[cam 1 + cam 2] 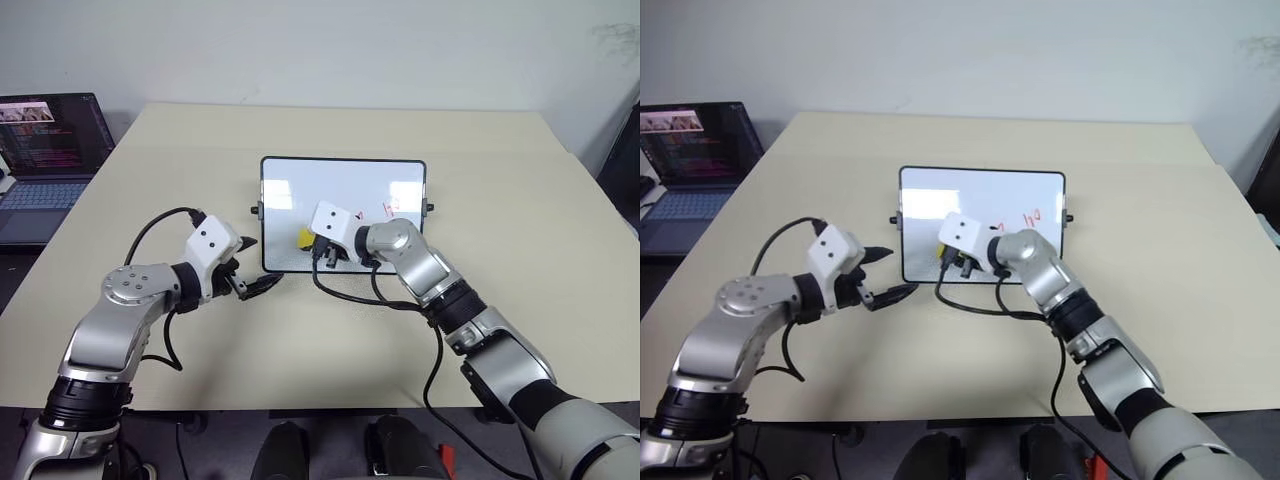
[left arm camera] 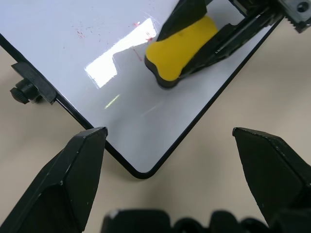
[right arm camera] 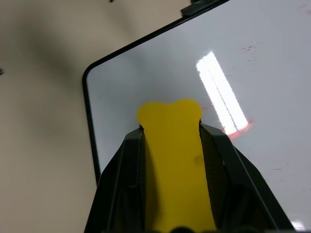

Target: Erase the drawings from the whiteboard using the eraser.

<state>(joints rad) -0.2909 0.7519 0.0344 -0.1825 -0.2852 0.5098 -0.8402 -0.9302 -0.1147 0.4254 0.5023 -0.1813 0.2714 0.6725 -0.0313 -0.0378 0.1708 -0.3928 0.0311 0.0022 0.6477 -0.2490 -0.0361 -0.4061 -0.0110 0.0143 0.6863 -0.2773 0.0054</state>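
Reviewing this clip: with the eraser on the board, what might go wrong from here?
1. The whiteboard lies loose on the table; the open left claw sits off its near corner, not pinning it, so wiping may slide it.
2. The right claw holds the eraser left of the red drawings; its arm partly hides them, so marks may be missed.

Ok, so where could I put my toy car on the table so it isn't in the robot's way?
The far table strip behind the whiteboard is bare, and so is the right side beyond the board. Crowded: the board's near edge, where the right tool holds the eraser and the left tool waits.
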